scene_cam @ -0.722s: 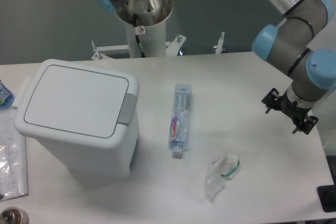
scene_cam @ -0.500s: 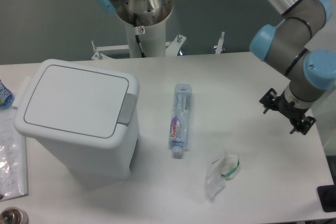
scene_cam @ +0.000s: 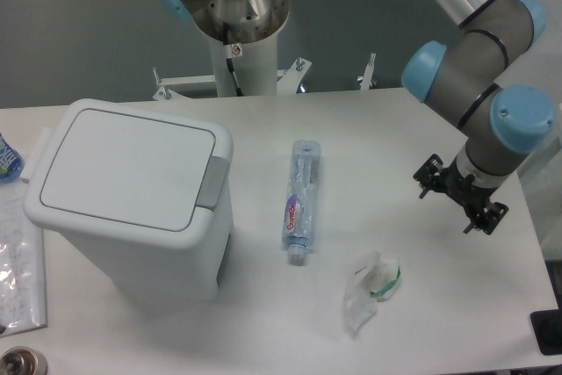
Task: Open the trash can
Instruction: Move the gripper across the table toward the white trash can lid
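Camera view, fixed, from above and in front: trash can (scene_cam: pixel 132 199) sits on the left part of the tabletop (scene_cam: pixel 386 129), lid shut and flat. My gripper (scene_cam: pixel 460 205) hangs over the right side, well apart from the can, with a clear bottle (scene_cam: pixel 301 201) and a crumpled wrapper (scene_cam: pixel 371 287) lying between us. Fingers small and dark here, but they are spread wide open; nothing seems to be held.

Handling guess: hard, smooth white plastic, stiff walls, probably light and hollow, so a hard shove could slide or tip it. No need to grasp the body. Contact point should be the grey latch button (scene_cam: pixel 211 183) at the lid's right edge, pressed inward or down; the lid looks hinged on the opposite, left side.

Orientation: can stands upright, rotated slightly on the tabletop. Latch side faces right, toward my gripper. Lid's long axis runs roughly left to right, tilted a bit off the tabletop edge.
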